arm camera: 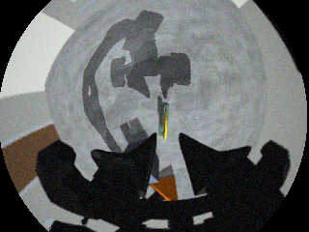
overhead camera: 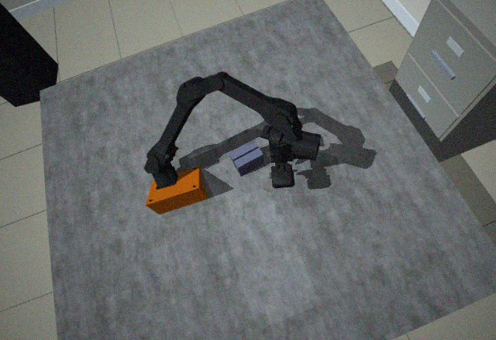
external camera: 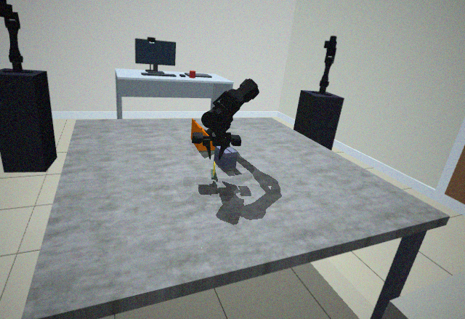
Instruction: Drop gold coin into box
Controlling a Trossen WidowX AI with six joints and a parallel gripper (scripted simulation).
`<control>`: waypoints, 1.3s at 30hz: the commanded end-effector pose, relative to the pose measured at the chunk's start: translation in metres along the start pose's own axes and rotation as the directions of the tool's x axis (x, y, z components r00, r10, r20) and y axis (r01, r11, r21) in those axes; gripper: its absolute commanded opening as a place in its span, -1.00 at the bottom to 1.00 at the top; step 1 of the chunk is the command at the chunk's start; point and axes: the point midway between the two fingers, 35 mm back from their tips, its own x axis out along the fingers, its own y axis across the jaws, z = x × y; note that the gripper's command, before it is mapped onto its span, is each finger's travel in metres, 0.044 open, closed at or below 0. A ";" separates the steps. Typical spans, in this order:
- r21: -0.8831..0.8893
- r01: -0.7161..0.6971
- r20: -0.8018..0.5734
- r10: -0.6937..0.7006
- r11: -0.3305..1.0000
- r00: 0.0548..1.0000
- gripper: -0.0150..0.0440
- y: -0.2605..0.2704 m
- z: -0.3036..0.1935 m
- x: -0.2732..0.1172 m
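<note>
The gold coin stands on edge in the dark-green holder. Both are hidden behind the gripper in the top view. My gripper is partly open and empty, pointing down above the coin. In the wrist view the coin's thin edge shows just beyond the gap between the fingertips, roughly in line with it. The closed grey box stands beside the holder, its narrow dark slot running across the lid. Only a small part of it shows in the wrist view.
The orange wedge-shaped base block stands under the arm's base, beyond the box from the holder. The arm arches over the grey table and casts a shadow on it. A drawer cabinet stands off the table's edge.
</note>
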 end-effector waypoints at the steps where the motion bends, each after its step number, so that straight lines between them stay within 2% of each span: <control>1: 0.004 -0.004 -0.003 0.004 1.000 1.000 0.05 0.001 0.000 0.008; 34: 0.003 -0.007 -0.003 0.007 1.000 1.000 0.05 0.002 -0.002 0.060; 39: 0.003 -0.007 -0.003 0.007 1.000 1.000 -0.39 0.002 -0.002 0.060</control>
